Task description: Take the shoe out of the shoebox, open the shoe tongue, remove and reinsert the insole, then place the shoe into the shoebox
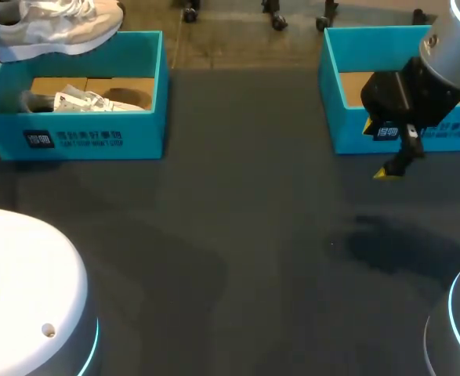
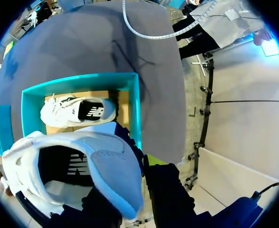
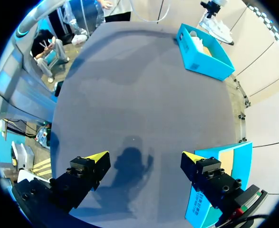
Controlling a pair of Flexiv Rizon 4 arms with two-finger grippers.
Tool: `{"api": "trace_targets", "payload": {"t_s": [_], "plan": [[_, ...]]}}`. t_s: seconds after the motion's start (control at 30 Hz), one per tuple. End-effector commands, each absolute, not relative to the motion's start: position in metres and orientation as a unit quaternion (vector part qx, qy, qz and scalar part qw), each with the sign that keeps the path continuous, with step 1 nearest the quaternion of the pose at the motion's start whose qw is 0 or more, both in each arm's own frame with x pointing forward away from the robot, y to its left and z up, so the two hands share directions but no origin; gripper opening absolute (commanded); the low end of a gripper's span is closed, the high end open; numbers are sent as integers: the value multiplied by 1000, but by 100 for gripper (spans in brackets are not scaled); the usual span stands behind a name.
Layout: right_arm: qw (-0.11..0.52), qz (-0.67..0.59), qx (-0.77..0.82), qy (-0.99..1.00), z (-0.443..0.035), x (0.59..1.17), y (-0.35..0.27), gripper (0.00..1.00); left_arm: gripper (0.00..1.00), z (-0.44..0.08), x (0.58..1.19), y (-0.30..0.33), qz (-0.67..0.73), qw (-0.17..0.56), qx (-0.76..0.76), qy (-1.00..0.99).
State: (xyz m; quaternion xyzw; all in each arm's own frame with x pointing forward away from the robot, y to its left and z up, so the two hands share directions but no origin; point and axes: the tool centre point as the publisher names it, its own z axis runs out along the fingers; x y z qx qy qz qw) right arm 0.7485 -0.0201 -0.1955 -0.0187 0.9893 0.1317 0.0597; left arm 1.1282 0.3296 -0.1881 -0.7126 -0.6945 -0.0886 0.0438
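Step in hand: put-back. Shoe point(image 1: 57, 27) hangs above the far-left shoebox point(image 1: 96, 137), clamped in the left gripper point(image 2: 132, 187). A second shoe point(image 1: 88, 100) lies in the box. Right gripper point(image 3: 145, 156) is spread apart and empty over the tabletop point(image 1: 237, 235) at right. Next, probably: lower the shoe into the far-left shoebox and let it go.

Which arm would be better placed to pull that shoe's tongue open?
Probably the right arm: its jaws hang open and empty over the table, while the left's jaws are busy holding the lifted shoe above its shoebox.
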Motion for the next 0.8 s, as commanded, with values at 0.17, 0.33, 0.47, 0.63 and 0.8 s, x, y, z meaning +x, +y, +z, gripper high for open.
{"api": "trace_targets", "payload": {"t_s": [0.17,0.33,0.47,0.63,0.8], "plan": [[60,131,-18,989,-196,749,-20,100,0,-187,1127,329,-89,43,-713,-694],[60,131,-18,989,-196,749,-20,100,0,-208,1128,328,-104,50,-735,-668],[60,131,-18,989,-196,749,-20,100,0,-218,1132,327,-116,45,-738,-664],[60,131,-18,989,-196,749,-20,100,0,-228,1142,324,-124,39,-730,-671],[60,131,-18,989,-196,749,-20,100,0,-239,1149,319,-125,40,-739,-661]]}}
